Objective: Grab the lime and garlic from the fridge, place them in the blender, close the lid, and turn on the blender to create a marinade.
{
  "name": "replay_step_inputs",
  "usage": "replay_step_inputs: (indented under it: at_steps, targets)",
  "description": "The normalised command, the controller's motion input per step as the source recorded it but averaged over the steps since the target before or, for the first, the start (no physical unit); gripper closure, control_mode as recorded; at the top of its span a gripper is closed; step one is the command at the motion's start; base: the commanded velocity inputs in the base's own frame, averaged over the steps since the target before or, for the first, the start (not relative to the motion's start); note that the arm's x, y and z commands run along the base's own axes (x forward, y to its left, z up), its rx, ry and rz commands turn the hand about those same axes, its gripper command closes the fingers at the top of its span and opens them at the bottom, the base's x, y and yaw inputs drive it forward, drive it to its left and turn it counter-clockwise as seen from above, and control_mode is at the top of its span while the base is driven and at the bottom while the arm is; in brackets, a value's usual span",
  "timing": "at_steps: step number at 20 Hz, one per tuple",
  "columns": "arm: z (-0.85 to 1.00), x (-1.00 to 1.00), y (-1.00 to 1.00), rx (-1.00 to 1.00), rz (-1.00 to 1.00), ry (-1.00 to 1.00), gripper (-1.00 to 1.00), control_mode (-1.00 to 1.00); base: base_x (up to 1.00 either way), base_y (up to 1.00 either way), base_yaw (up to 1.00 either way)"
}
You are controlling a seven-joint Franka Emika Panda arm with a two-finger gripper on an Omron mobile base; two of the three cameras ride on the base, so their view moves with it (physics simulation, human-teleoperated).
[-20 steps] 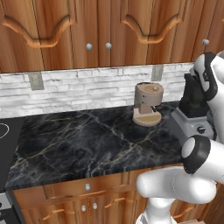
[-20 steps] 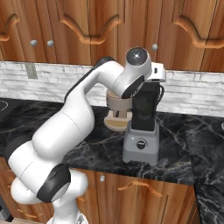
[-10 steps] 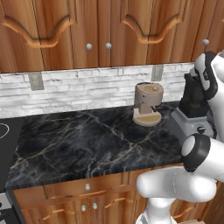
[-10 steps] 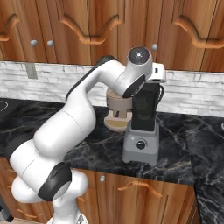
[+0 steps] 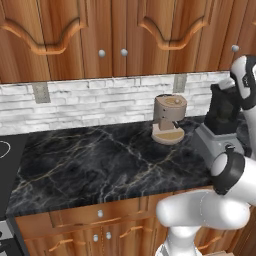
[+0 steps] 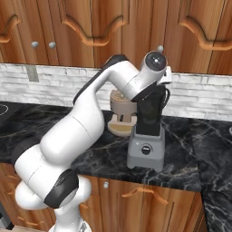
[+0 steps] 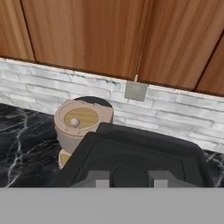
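Almost nothing has shifted over the last second: my arm (image 6: 86, 118) still arches over the black counter (image 5: 100, 165) with my gripper (image 6: 156, 88) parked on top of the blender (image 6: 147, 131), jaws open, holding nothing I can make out. From my hand, the lid (image 7: 131, 153) looks seated on the jar, so I judge the knob (image 6: 146, 150) comes next. Blender sits toward the counter's front edge, coffee machine (image 5: 169, 119) just beside; open room to the left.

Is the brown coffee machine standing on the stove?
No, the coffee machine stands on the black marble counter by the brick wall, right beside the blender.
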Motion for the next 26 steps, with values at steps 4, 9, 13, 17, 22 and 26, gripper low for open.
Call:
replay_step_inputs:
  at_steps: [4,9,13,17,22,26]
  targets:
    - [-0.42,0.06,0.01,0.00,0.17,0.00,1.00,-1.00,0.00,0.00,0.00]
    - [-0.20,0.04,-0.02,0.00,-0.04,-0.01,1.00,-1.00,0.00,0.00,0.00]
    - [-0.13,0.14,-0.06,0.00,-0.09,-0.02,1.00,-1.00,0.00,0.00,0.00]
    - [-0.27,0.00,-0.14,0.00,-0.18,-0.06,1.00,-1.00,0.00,0.00,0.00]
    - [-0.33,0.08,0.00,0.00,-0.13,-0.02,1.00,-1.00,0.00,0.00,0.00]
    - [-0.16,0.29,0.07,0.00,-0.04,0.00,1.00,-1.00,0.00,0.00,0.00]
